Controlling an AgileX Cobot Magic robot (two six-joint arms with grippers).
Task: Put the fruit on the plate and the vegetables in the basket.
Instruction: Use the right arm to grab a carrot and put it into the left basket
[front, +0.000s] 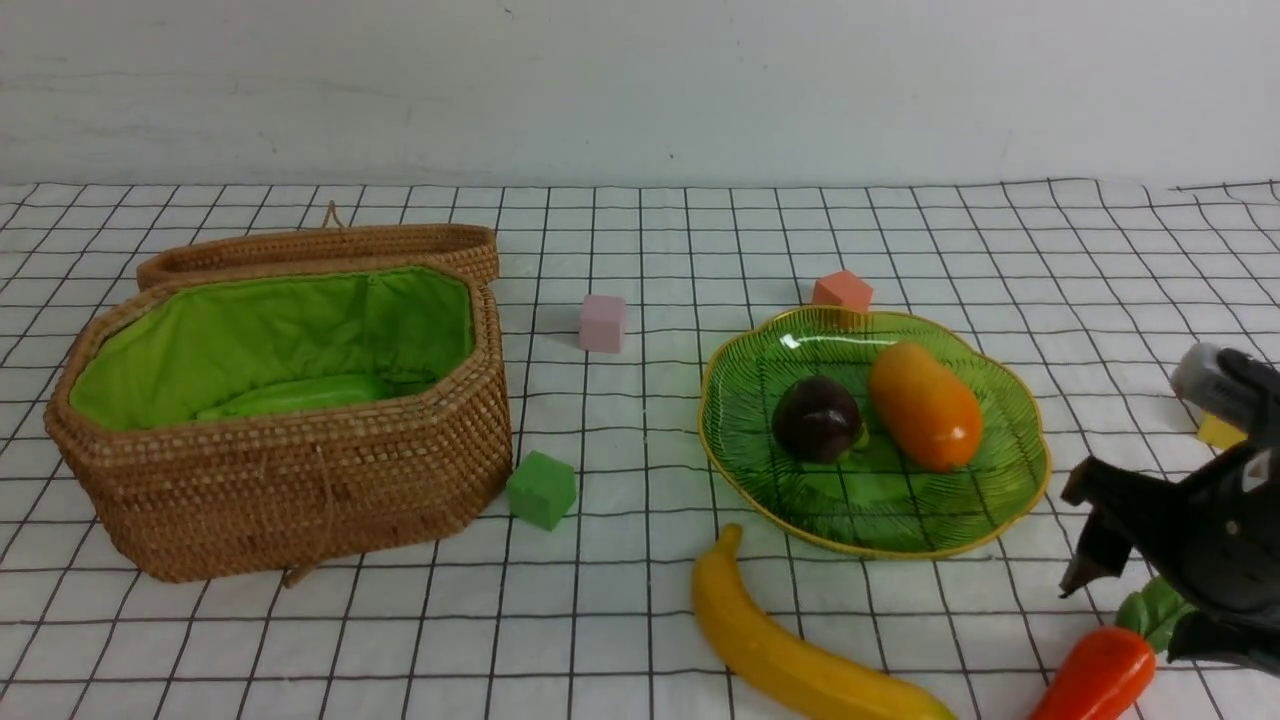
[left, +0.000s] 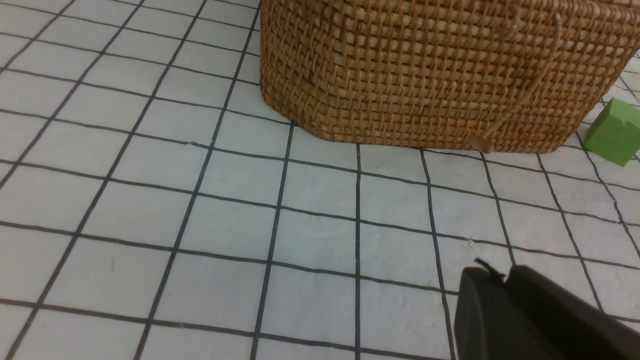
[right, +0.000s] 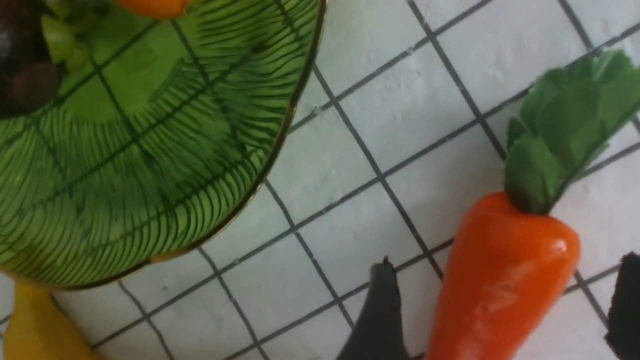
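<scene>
The wicker basket (front: 300, 480) stands open at the left with a light green vegetable (front: 300, 393) lying inside. On the green plate (front: 870, 510) rest the mango (front: 925, 405) and the dark round fruit (front: 817, 420). The banana (front: 790, 650) lies on the cloth in front of the plate. At the near right lies the carrot (front: 1095, 675). My right gripper (right: 505, 280) is open, a finger on each side of the carrot (right: 500, 280) with gaps between. My left gripper (left: 500, 275) is shut and empty, low over the cloth near the basket (left: 440, 75).
The basket's lid (front: 320, 245) lies back behind it. Small cubes sit on the cloth: green (front: 541, 489) by the basket's corner, pink (front: 602, 323) in the middle, orange (front: 842, 290) behind the plate, yellow (front: 1220, 432) behind my right arm.
</scene>
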